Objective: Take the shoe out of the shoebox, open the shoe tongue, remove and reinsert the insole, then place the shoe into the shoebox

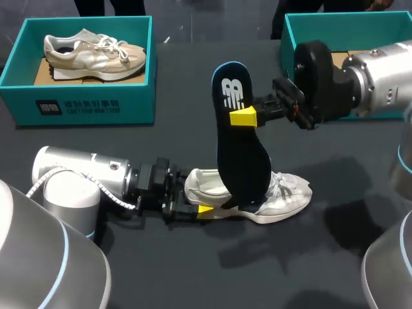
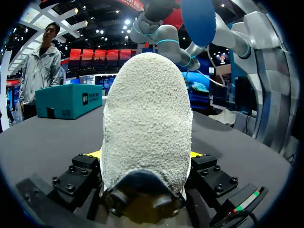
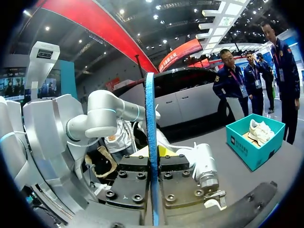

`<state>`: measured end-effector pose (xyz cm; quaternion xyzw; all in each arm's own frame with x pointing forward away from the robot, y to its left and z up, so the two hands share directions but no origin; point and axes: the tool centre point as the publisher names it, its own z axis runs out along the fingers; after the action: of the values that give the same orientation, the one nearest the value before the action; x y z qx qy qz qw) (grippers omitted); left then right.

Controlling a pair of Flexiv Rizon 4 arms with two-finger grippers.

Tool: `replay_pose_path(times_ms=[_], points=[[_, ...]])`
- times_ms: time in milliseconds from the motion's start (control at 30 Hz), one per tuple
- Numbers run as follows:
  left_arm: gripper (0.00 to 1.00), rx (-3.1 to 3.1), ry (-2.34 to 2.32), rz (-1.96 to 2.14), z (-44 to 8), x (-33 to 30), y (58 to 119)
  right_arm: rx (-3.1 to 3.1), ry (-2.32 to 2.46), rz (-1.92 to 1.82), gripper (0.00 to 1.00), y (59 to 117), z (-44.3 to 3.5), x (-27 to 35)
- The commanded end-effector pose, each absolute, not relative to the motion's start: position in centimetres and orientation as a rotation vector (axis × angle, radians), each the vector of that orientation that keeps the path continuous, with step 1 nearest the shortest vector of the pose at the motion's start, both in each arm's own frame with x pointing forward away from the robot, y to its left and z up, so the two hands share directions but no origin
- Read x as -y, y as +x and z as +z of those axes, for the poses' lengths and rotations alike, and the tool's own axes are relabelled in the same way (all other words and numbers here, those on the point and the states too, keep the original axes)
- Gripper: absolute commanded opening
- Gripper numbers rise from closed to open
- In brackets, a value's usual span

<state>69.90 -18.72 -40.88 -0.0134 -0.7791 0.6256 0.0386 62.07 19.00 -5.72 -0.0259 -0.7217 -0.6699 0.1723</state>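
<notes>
A white shoe [image 1: 277, 193] sits on its sole on the dark table, toe pointing right. My left gripper [image 1: 193, 194] is shut on its heel; in the left wrist view the fuzzy white heel [image 2: 147, 114] fills the gap between the fingers [image 2: 83, 173]. A black insole [image 1: 239, 148] with a blue edge stands upright, its lower end in the air above the shoe. My right gripper [image 1: 248, 117] is shut on its upper part. In the right wrist view the insole [image 3: 151, 123] shows edge-on between the right gripper's [image 3: 152, 161] fingers. The insole's blue underside [image 2: 198, 19] rises above the heel.
A teal shoebox [image 1: 84, 106] at the back left holds a beige shoe [image 1: 93, 53]; the same shoebox [image 3: 251, 152] shows in the right wrist view. A second teal shoebox [image 1: 322, 19] stands at the back right, behind my right arm [image 1: 373, 77].
</notes>
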Motion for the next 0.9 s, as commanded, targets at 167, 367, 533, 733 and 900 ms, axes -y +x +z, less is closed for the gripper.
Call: replay_pose_path(times_ms=[167,367,533,733,900], points=[[0.00,2.390,-0.041,1.917,-41.0,18.7,69.9,2.094,-0.256,-1.931,0.00,61.3,-5.6,-18.4],[0.00,2.390,-0.041,1.917,-41.0,18.7,69.9,2.087,-0.322,-1.941,0.00,60.4,-5.3,-17.8],[0.00,2.390,-0.041,1.917,-41.0,18.7,69.9,2.082,-0.343,-1.945,0.00,59.7,-5.4,-17.7],[0.00,2.390,-0.041,1.917,-41.0,18.7,69.9,2.080,-0.399,-1.937,0.00,59.5,-5.3,-17.8],[0.00,2.390,-0.041,1.917,-41.0,18.7,69.9,2.090,-0.422,-1.920,0.00,59.4,-5.1,-17.8]])
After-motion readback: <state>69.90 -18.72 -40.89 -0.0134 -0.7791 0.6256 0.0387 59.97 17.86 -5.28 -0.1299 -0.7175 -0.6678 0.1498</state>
